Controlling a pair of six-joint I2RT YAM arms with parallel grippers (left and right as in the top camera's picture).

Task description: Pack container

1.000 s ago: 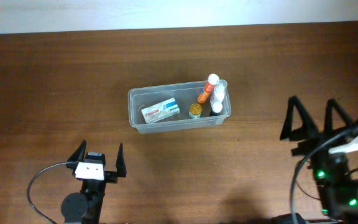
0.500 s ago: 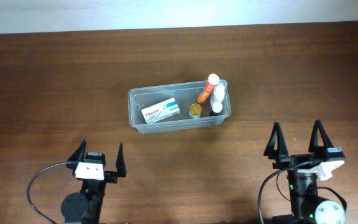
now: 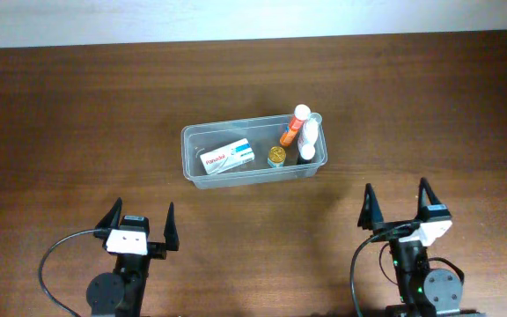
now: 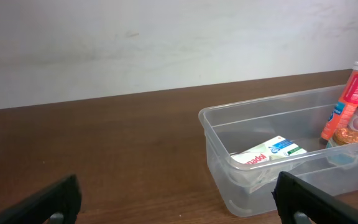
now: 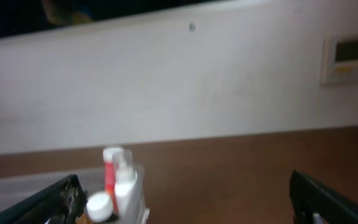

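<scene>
Overhead, clear rimmed container (image 3: 187,151), box (image 3: 227,158) and bottles (image 3: 307,134) inside, left end effector (image 3: 143,206) spread, right end effector (image 3: 395,186) spread

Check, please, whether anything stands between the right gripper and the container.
Nothing visible does: only bare brown table lies between the open right gripper and the container, on its near side.

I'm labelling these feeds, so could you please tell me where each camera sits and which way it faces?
Overhead: above the table, looking straight down on the container; left fingers and right fingers show, spread.
Left wrist: on the left arm, facing the wall across the container's left end; its fingers frame the bottom corners.
Right wrist: on the right arm, facing that wall, blurred; container's right end lower left, fingers likewise.
Shared: all show the container and orange tube.
</scene>
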